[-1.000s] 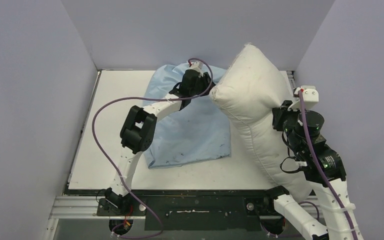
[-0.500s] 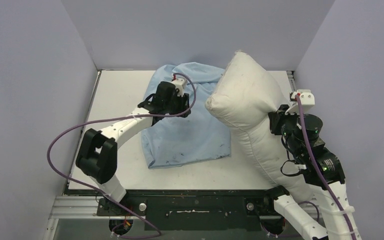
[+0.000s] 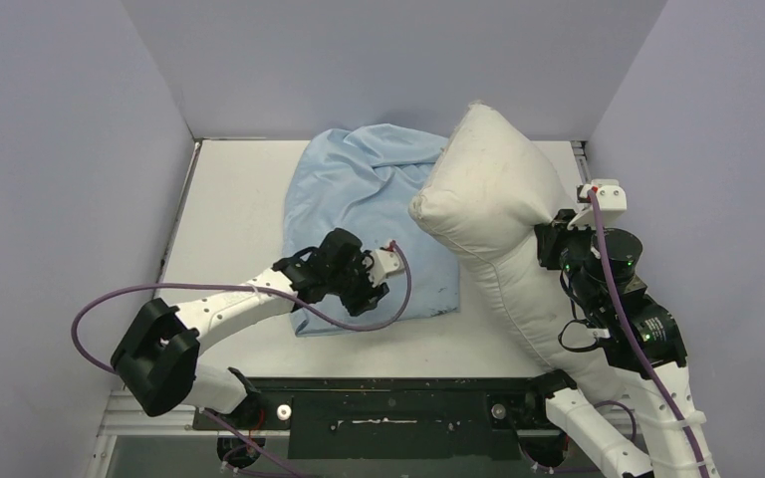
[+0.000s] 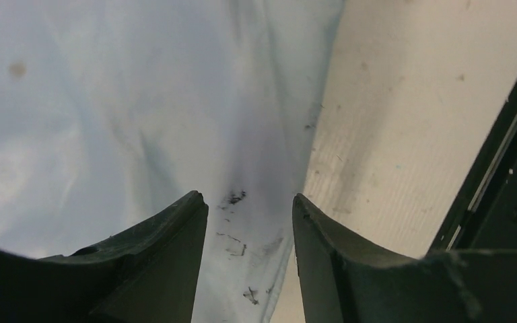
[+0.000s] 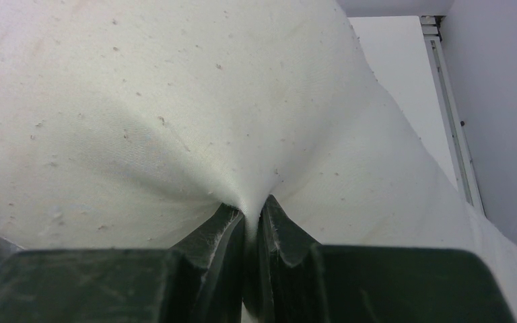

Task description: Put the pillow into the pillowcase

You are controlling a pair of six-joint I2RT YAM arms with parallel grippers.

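Pillow (image 3: 498,219) held up at right, long axis far-centre to near-right, my right jaws pinching its fabric; the wrist view shows that. Pillowcase (image 3: 359,199) flat on surface (image 3: 229,199), left jaws spread above its near edge.

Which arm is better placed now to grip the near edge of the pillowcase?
Left. The left jaws stand open just above the pillowcase at its near edge; the right jaws are shut on the pillow, holding it raised.

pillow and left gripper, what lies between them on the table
Only wrinkled pillowcase lies between the left gripper and the pillow, as the top external view shows.
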